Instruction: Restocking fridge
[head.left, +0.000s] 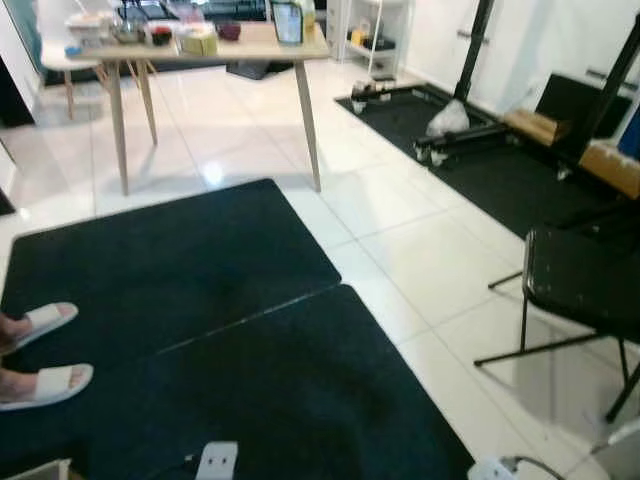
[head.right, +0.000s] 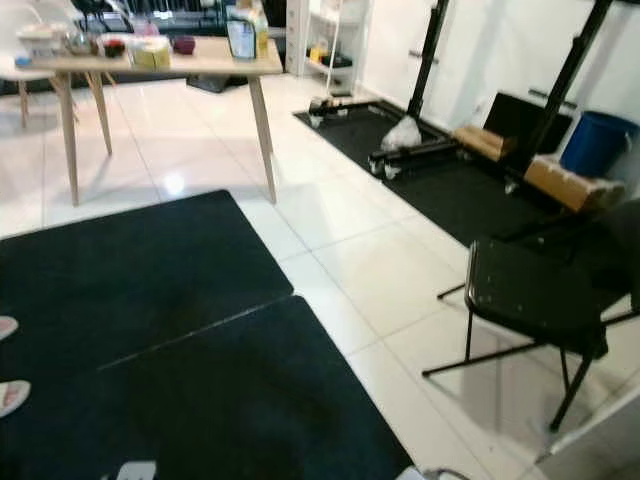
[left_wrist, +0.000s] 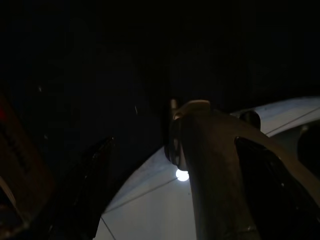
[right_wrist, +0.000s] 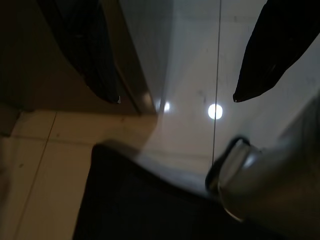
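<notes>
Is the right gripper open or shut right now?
Open. In the right wrist view the right gripper has its two long black fingers spread wide apart over white floor tiles, holding nothing.

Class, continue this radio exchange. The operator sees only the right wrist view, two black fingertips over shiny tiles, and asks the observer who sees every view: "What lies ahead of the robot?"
Observer: A wooden table stands across the room, with items on top.
Operator: What is on the floor before it?
Observer: Black mats lie between the robot and the table.
Operator: Anyone nearby?
Observer: A person's feet in white sandals rest on the mat at the left.
</notes>
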